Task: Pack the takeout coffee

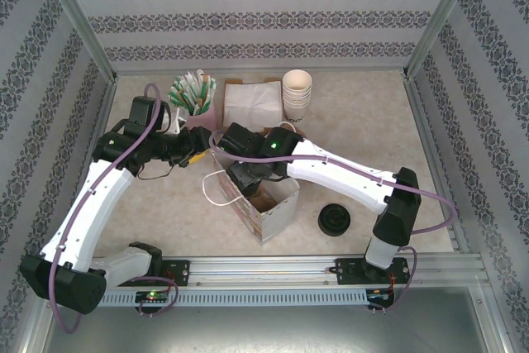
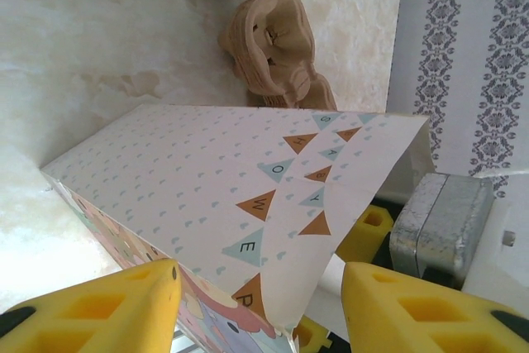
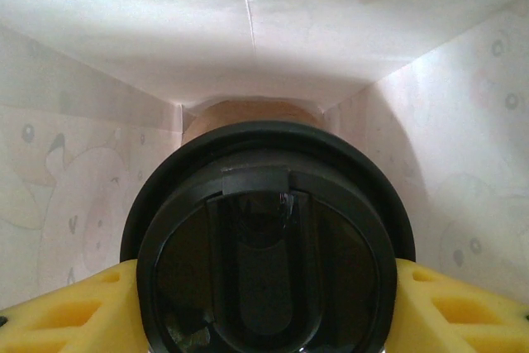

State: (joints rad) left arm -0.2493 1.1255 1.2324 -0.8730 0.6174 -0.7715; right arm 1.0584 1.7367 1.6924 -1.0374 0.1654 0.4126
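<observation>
Cup drop into gift bag, mid-step

The takeout coffee (image 3: 264,262) is clamped at lid level between the yellow fingers of the right tool (image 3: 264,313). It is seen inside the printed paper gift bag (image 1: 279,214), with white walls on every side. Whether the cup base is seated on the bag floor cannot be told. The bag stands open-topped in the middle of the tabletop (image 1: 372,121). The left tool (image 2: 258,316) is set wide at the bag's upper edge, with the printed panel between its fingers; firm contact cannot be confirmed.

Judged step: lowering and release. Next, the cup is to be brought down until it is seated upright. The right tool is then to be opened and drawn straight up, clear of rim and handle. The bag should be steadied meanwhile, as tipping is the likely risk.
</observation>
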